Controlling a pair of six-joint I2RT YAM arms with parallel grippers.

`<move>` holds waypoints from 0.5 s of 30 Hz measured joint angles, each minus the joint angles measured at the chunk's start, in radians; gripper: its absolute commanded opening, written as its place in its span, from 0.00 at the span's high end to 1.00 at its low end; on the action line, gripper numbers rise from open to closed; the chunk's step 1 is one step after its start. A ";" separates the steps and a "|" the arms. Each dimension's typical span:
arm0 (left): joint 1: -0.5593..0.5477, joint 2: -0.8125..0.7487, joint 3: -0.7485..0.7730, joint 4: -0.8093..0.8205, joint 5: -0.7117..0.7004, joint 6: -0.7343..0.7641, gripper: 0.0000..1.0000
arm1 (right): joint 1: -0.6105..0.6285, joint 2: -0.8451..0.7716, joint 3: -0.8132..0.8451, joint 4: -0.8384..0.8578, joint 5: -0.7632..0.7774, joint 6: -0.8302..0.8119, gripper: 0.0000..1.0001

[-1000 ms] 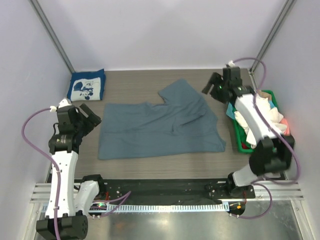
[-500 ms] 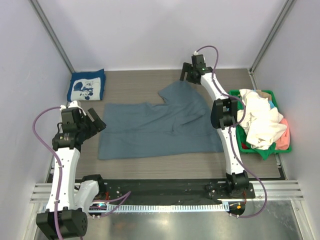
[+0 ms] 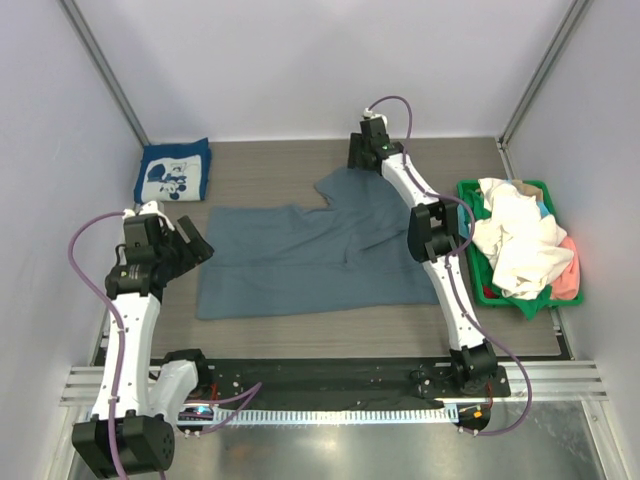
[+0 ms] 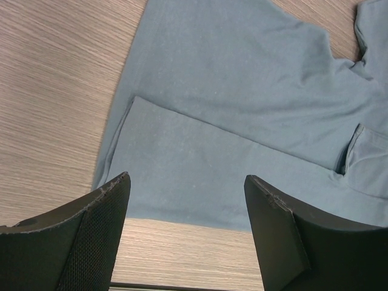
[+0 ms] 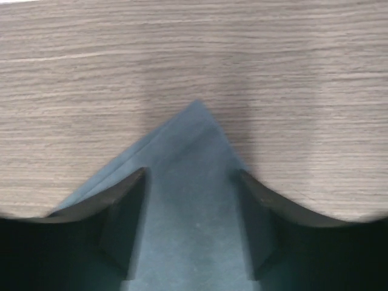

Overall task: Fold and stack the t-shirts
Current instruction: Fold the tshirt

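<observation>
Brown wood-grain tabletop [image 3: 270, 170] inside a white-walled enclosure [image 3: 300, 60]; two tees laid out, the rest in a basket.
Green plastic basket [image 3: 487, 297] at right edge of frame, heaped with crumpled white and cream cloth [image 3: 515, 240], pink cloth [image 3: 568, 275] at its lower right, a scrap of teal [image 3: 543, 207] near the top. Plain slate-blue t-shirt [image 3: 310, 260] spread flat but wrinkled across centre of table, one sleeve pointing to upper middle. Navy t-shirt with white cartoon print [image 3: 172, 172] folded square in upper left corner. Left gripper [image 4: 188, 182] at left of frame, jaws spread wide, poised over the blue tee's lower-left hem, nothing held. Right gripper [image 5: 191, 176] at upper middle, jaws apart, straddling the pointed sleeve corner, not clamped.
</observation>
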 measured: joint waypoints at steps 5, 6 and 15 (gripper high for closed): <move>0.000 0.006 -0.001 0.002 0.000 0.001 0.24 | -0.010 0.016 0.010 0.023 0.004 -0.012 0.81; 0.000 0.011 -0.001 0.003 0.000 0.001 0.24 | -0.012 0.017 0.010 0.025 0.001 -0.012 0.96; 0.000 0.338 0.145 0.023 -0.035 -0.024 0.36 | -0.021 -0.053 -0.111 0.058 -0.022 -0.032 0.86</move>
